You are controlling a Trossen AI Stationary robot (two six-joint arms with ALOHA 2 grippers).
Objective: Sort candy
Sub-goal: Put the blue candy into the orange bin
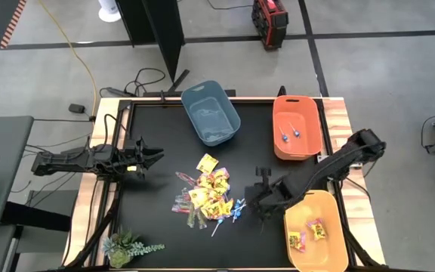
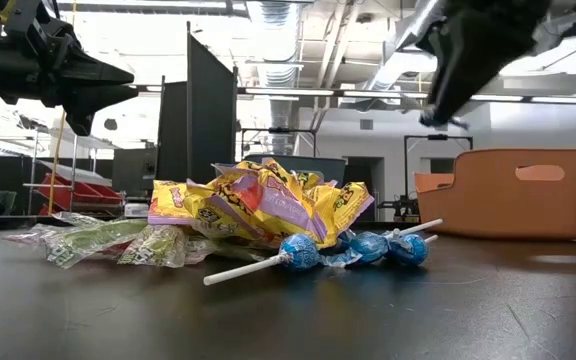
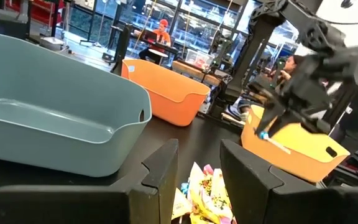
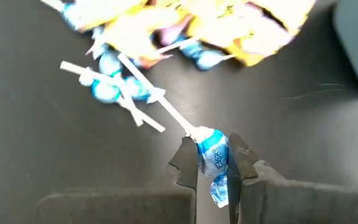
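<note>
**Right gripper pinches a lollipop**

Right gripper (image 4: 215, 163) is clamped on a blue-wrapped lollipop (image 4: 214, 153), lifted just beside the candy pile (image 1: 210, 195), apparently clear of the table (image 1: 157, 219); left gripper (image 1: 155, 156) waits apart, fingers partly spread.

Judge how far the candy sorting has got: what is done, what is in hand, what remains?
Done: two lollipops lie in the orange bin, yellow packets in the yellow bin. In hand: the right gripper has its jaws shut on a blue lollipop, lifted off the table. Left: the mixed candy pile; the blue-grey bin looks empty. The left gripper waits aside.
</note>
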